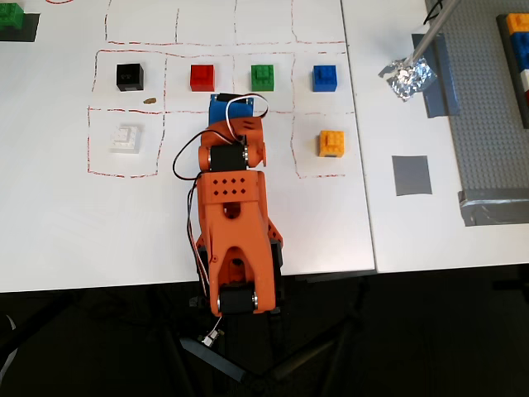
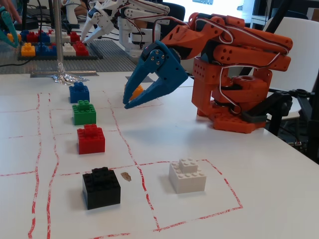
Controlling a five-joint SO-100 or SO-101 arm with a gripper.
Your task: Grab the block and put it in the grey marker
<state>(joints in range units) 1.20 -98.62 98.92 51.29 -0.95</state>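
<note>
Overhead view: the orange arm [image 1: 235, 240] sits folded at the near edge of the white counter [image 1: 83, 240], its blue gripper [image 1: 229, 106] tucked at the arm's 12 o'clock end and mostly hidden from above. From the fixed view the gripper [image 2: 130, 99] hangs above the counter with its two pointed fingers spread narrowly apart, nothing between them, tips aimed down toward the row of bricks.

The block [image 1: 325, 78], a small blue brick, stands in the red-dashed grid at about 2 o'clock from the gripper, apart from it and untouched; in the fixed view the block [image 2: 79, 92] is the farthest of the line. Beside it along the row from above come the green brick [image 1: 263, 77], the red brick [image 1: 202, 78] and the black brick [image 1: 130, 77], each in its own cell. An orange-yellow brick [image 1: 332, 143] sits at the block's 6 o'clock, one cell nearer the arm; in the fixed view it shows only partly behind the gripper. A white brick [image 1: 124, 137] lies at 6 o'clock from the black one.

The grey marker [image 1: 411, 175], a flat dark square, lies bare on the adjoining counter panel, at roughly 4 o'clock from the block and well apart from it. At the marker's 12 o'clock a metal pole [image 1: 434, 29] stands on a crumpled foil base [image 1: 407, 78], next to a grey tape strip [image 1: 442, 78]. A studded grey baseplate [image 1: 496, 124] runs along the overhead view's right edge.
</note>
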